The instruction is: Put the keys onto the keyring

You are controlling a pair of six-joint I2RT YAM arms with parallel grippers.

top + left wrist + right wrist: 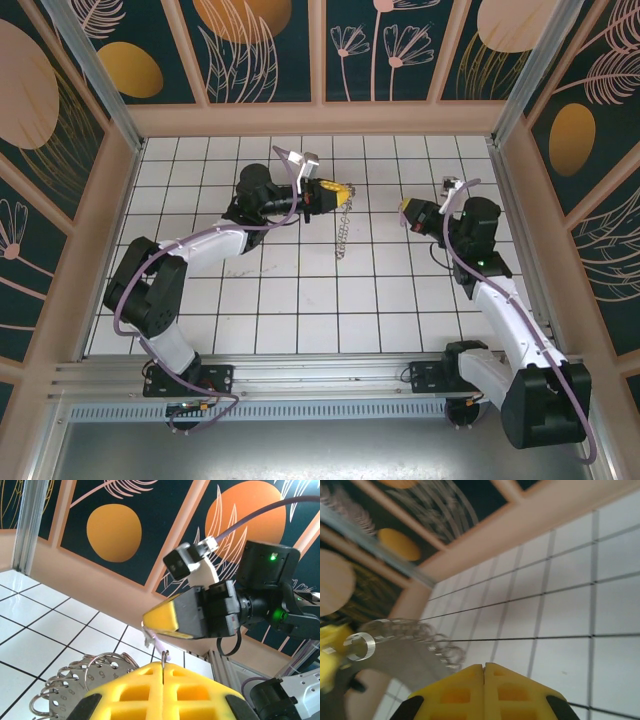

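In the tightly closed left pincer (164, 666): one keyring (342, 238), with a curved grey plate (70, 681) stamped with digits, a 5 legible. In the closed right pincer (146, 622): one lilac key (151, 641).

Both arms, left arm (200, 245) and right arm (505, 310): white link shells, black joint housings. Purple cable (265, 509) runs along each. Gripper fingers yellow with moulded waffle grid: left gripper (164, 672), right gripper (150, 622). Gripper bodies black. White wrist camera mount (200, 570). Green indicator light (272, 557) on joint housing. Base plates (190, 380) black.
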